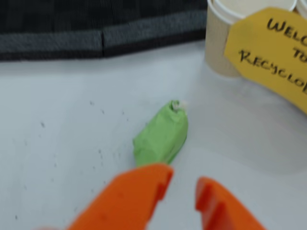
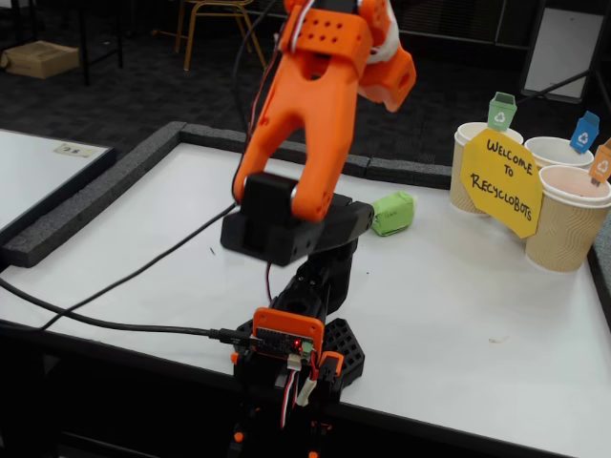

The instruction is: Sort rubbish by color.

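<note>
Wrist view is showing the tool [image 1: 182,191] hovering with fingers apart just near of the green lump [image 1: 160,136] lying on the worktop [image 1: 57,158]; next, lowering and closing around it seems needed.

yellow sign [image 2: 501,182]: "WELCOME TO RECYCLOBOTS" | stands against paper cups [image 2: 569,225] | cup tags: recycling symbols

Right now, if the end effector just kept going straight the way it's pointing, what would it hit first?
Most likely the green lump. In the wrist view it lies just ahead of the open end effector, slightly left of the gap's centre. Depth is unclear, so the left finger may touch first.
</note>
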You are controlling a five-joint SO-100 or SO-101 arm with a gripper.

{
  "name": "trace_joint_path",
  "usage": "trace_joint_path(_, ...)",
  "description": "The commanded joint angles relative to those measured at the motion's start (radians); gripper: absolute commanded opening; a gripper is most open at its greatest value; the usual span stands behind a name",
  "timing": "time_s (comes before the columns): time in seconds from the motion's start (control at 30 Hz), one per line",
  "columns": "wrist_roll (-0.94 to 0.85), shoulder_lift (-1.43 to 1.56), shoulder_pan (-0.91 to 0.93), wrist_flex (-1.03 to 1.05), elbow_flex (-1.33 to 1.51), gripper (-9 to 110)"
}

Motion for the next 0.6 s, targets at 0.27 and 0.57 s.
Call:
trace_joint_path(0.27, 0.018, -0.443, 0.023, -0.224, -0.029, 0)
trace_joint_path(0.57, 0.018, -0.764, 0.028, -0.311, -0.094, 0)
